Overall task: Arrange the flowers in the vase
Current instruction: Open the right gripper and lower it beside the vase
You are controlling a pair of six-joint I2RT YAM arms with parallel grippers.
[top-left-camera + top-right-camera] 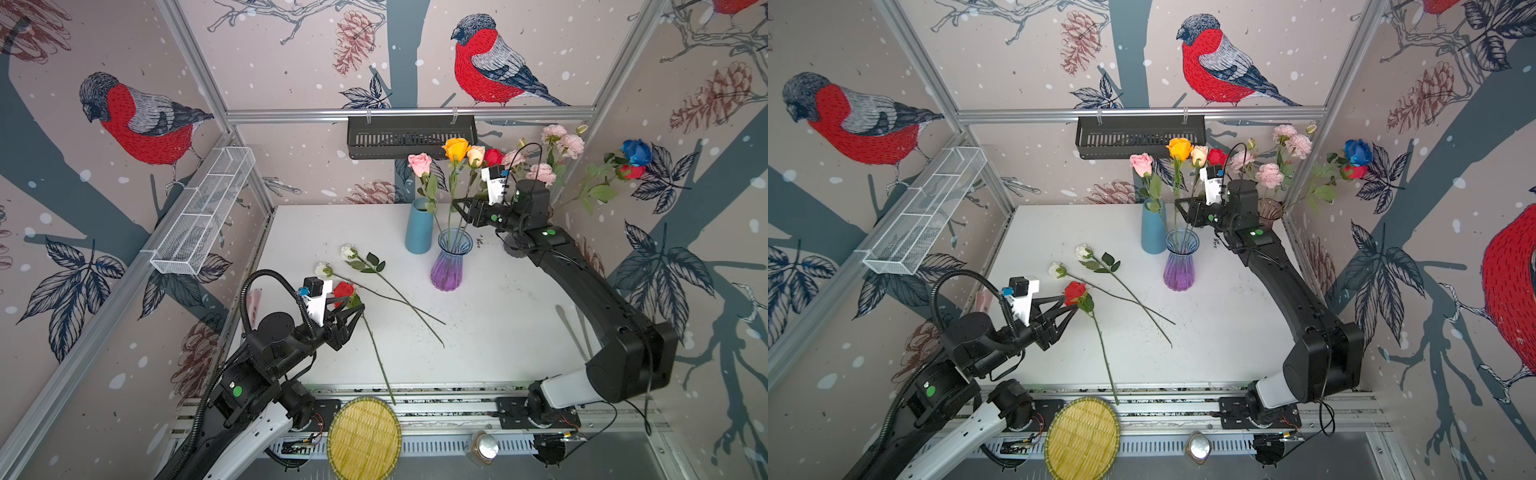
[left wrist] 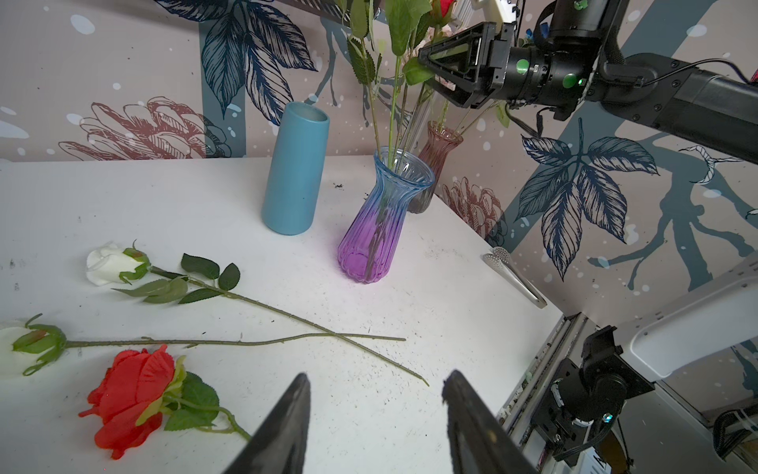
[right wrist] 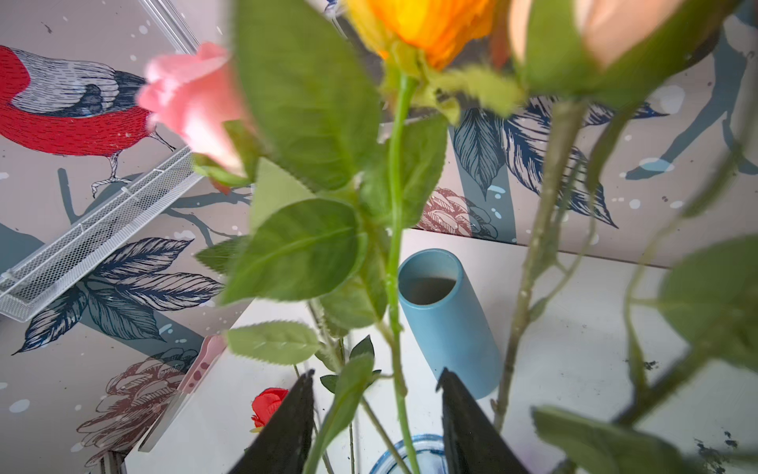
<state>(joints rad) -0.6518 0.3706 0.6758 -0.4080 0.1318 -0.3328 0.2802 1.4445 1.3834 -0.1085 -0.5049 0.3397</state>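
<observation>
Red petals are showing at about 9 o'clock from the table's middle in a top view. A red rose [image 1: 344, 289] is lying flat on the white table [image 1: 498, 332], with its stem running toward 6 o'clock. The left gripper [image 1: 358, 311] is hovering high above the table, its jaws standing about half apart with nothing between them. Two white roses [image 1: 348, 251] are lying at 10 o'clock, their stems crossing.

Toward 1 o'clock the purple-blue glass vase [image 1: 452, 262] is standing upright, holding the pink rose [image 1: 419, 163], the orange rose [image 1: 456, 148] and the peach rose [image 1: 476, 156]. The right gripper [image 1: 457, 206] is hanging over its mouth. In the right wrist view its jaws are standing apart on both sides of the orange stem and are not pressing it.

I am judging that the placing of this flower is finishing and that the picking of the red rose is coming next. For this, the left jaws are needing to go down around the thin stem, close to the table, and shut firmly.
</observation>
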